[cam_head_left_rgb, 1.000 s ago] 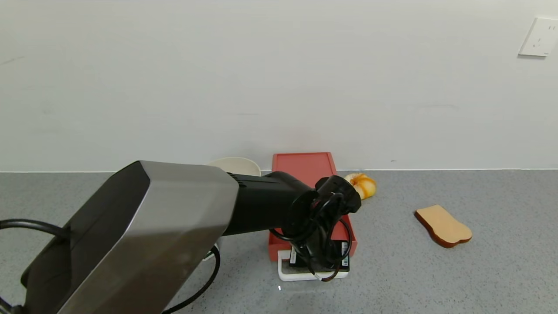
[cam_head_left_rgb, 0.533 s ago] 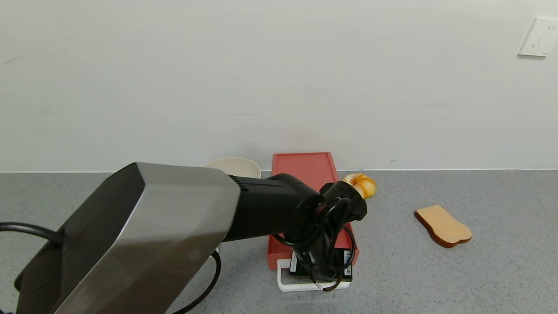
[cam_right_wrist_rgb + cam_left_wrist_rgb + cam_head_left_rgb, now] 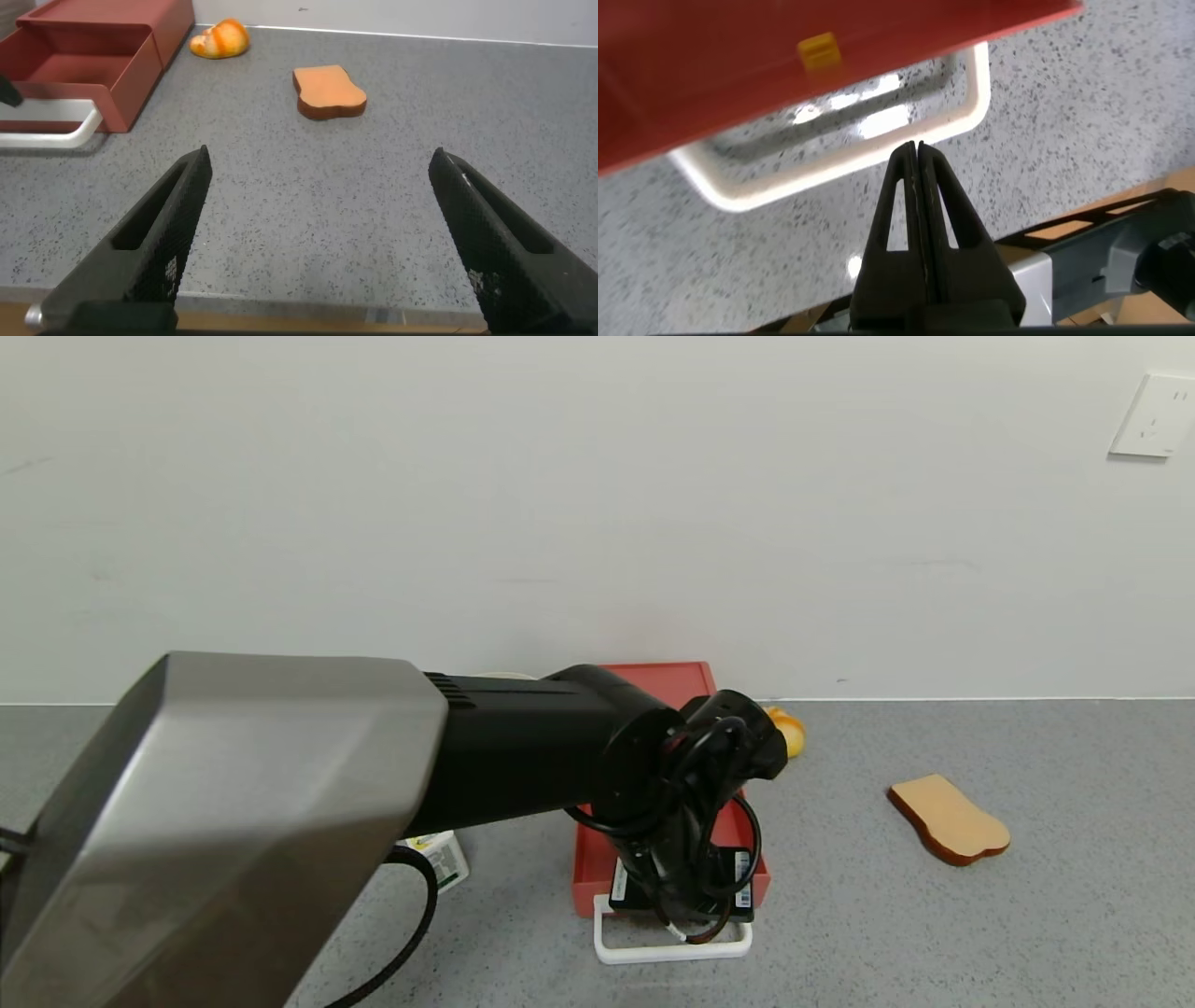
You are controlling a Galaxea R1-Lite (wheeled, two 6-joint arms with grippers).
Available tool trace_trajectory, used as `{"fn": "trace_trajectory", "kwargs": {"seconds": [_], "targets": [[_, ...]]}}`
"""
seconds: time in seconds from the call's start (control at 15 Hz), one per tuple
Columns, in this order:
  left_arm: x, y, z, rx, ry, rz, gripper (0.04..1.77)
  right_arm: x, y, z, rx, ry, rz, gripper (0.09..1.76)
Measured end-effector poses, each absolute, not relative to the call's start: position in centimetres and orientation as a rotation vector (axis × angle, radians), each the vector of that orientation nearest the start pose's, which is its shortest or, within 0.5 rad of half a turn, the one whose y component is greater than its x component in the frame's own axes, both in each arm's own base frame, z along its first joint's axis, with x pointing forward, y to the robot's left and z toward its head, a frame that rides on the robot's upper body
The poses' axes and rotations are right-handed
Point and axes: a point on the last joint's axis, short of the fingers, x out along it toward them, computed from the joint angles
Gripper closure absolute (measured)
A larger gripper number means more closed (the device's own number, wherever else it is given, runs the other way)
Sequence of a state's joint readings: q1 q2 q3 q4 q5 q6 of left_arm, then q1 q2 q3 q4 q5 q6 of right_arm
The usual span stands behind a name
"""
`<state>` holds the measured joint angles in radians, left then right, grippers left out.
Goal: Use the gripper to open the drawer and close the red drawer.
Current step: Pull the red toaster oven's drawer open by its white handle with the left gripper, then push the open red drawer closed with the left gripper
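The red drawer box [image 3: 653,683] stands against the back wall, with its red tray [image 3: 586,873] slid out toward me. The tray's white loop handle [image 3: 672,950] lies on the grey counter. My left gripper [image 3: 689,929] hangs over the handle from a black arm with looping cables. In the left wrist view the left gripper [image 3: 916,146] is shut and empty. Its tip sits over the near bar of the handle [image 3: 831,168], below the red tray front [image 3: 738,84]. My right gripper [image 3: 320,157] is open and empty over bare counter. From there the open tray [image 3: 84,70] and handle [image 3: 51,135] show.
A toast slice [image 3: 948,819] lies to the right and an orange pastry [image 3: 790,730] sits beside the drawer box. A beige bowl rim [image 3: 509,675] peeks out behind the left arm. A white labelled packet [image 3: 439,859] lies under the arm. The counter's front edge [image 3: 308,317] is close.
The white handle and tray have slid a little farther out toward me. The left arm has risen, and more of the handle loop now shows below the gripper.
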<state>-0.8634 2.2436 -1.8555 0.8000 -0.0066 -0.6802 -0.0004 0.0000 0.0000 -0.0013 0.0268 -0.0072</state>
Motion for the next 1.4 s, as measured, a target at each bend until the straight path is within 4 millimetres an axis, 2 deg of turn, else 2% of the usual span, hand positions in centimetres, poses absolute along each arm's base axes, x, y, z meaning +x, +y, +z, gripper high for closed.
{"fn": "trace_trajectory", "kwargs": {"seconds": [0.27,0.47,0.67,1.07,1.4], "targets": [[26.0,-30.1,18.5,-0.057,1.188,-0.374,1.7,-2.3,0.1,7.6,-0.007,-0.001,0.026,0.14],[25.4,-28.0,22.0,-0.035,1.089,-0.421,1.7,-2.3,0.1,7.6,-0.007,-0.001,0.026,0.14],[25.6,-25.3,24.3,-0.022,1.019,-0.448,1.7,-2.3,0.1,7.6,-0.007,-0.001,0.026,0.14],[26.6,-19.6,25.6,-0.026,0.838,-0.585,1.7,-2.3,0.1,7.6,-0.007,-0.001,0.027,0.14],[25.0,-14.4,25.8,0.044,0.675,-0.708,1.7,-2.3,0.1,7.6,-0.007,-0.001,0.026,0.14]]}}
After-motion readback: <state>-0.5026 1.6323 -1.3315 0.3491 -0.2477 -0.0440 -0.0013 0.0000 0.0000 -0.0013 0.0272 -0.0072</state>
